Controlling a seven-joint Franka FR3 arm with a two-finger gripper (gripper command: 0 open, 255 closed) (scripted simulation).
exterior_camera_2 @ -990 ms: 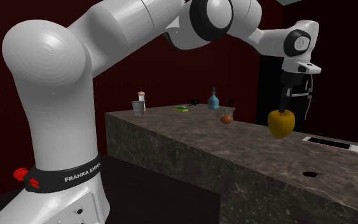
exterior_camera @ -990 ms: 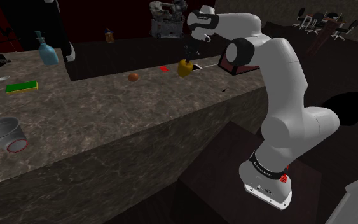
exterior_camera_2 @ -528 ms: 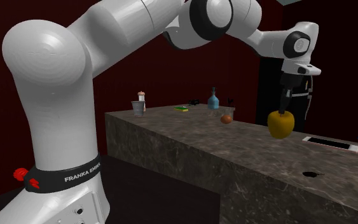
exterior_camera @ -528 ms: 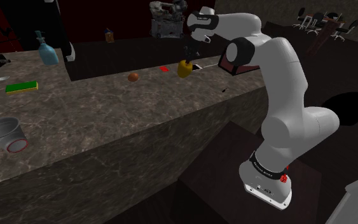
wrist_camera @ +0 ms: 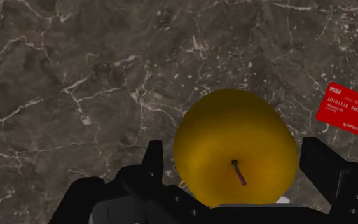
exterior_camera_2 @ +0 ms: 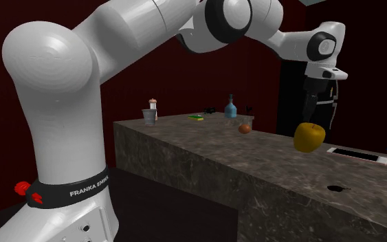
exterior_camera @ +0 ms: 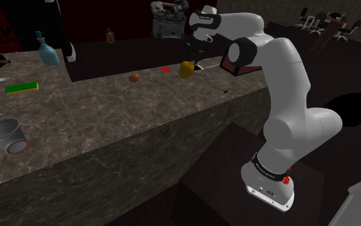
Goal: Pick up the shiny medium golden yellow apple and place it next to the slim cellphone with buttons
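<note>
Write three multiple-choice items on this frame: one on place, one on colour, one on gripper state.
1. In the second exterior view, on which side of the apple does the phone lie?
A) its left
B) its right
C) directly under it

2. What colour is the card on the counter near the apple?
A) blue
B) green
C) red

3. What is the state of the gripper?
A) open
B) shut on the apple
C) shut on the card

Answers:
1 B: the phone lies flat on the counter to the apple's right.
2 C: the wrist view shows a red card.
3 A: in the wrist view the fingers stand apart on either side of the apple, not clasping it.
</note>
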